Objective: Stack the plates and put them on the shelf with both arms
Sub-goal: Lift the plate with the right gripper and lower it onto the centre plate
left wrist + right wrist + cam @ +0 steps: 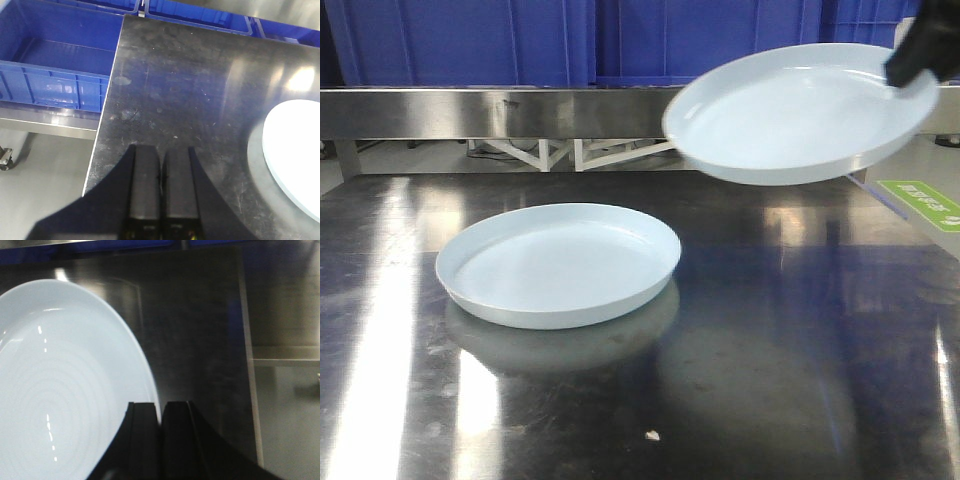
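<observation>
One pale bluish-white plate [560, 263] lies flat on the steel table [790, 370], left of centre. A second plate [800, 112] hangs tilted in the air at the upper right, above the table. My right gripper [920, 52] is shut on its far right rim; in the right wrist view the rim of this plate [65, 385] runs between the closed fingers of the right gripper [161, 407]. My left gripper [161, 152] is shut with nothing in it, above bare table near the left edge, and the lying plate [295, 155] shows at the right of that view.
Blue plastic crates [520, 40] stand behind a steel rail [490, 108] at the back. Another blue crate [55, 65] sits beyond the table's left edge [102, 125], with floor below. A green label [925, 203] lies at the right. A small white crumb [652, 435] lies near the front.
</observation>
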Controlling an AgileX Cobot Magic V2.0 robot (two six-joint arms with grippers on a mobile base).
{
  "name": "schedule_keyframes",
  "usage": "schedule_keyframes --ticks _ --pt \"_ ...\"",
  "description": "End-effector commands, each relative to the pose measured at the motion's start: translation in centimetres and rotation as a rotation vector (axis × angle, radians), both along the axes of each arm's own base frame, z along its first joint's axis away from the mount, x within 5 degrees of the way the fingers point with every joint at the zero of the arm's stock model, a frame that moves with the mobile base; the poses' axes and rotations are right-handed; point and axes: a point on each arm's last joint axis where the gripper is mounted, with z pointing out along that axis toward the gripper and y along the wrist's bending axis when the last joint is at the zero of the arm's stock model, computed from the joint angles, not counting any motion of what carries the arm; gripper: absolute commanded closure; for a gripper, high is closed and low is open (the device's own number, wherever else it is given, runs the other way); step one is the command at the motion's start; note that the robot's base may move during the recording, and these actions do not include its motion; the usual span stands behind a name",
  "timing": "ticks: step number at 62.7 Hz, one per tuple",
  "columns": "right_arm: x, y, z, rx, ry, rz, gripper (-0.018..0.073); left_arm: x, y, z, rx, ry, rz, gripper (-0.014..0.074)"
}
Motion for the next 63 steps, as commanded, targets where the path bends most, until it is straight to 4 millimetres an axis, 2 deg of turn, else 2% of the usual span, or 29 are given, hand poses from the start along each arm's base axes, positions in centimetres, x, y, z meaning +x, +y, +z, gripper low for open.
schedule_keyframes --ticks 1,19,31,46,63 --pt "0.4 1.7 2.6 0.037 -0.153 0.04 0.0503 0.4 0.0 1.6 -0.014 -0.109 0.011 0.0506" --pt "1.9 8.1 1.6 0.039 -0.118 0.212 0.0503 0.4 0.0 1.6 -0.014 -0.109 0.011 0.0506" --pt "3.0 11.5 0.8 0.037 -0.097 0.287 0.0503 0.4 0.0 1.6 -0.014 -0.109 0.011 0.0506" --pt "3.6 13.4 -1.0 0.024 -0.056 0.323 0.0503 0.4 0.0 1.6 -0.014 -0.109 0.011 0.0506" --pt "3.9 13.7 -1.2 0.025 -0.061 0.324 0.0499 0.4 0.0 1.6 -0.014 -0.109 0.011 0.0506"
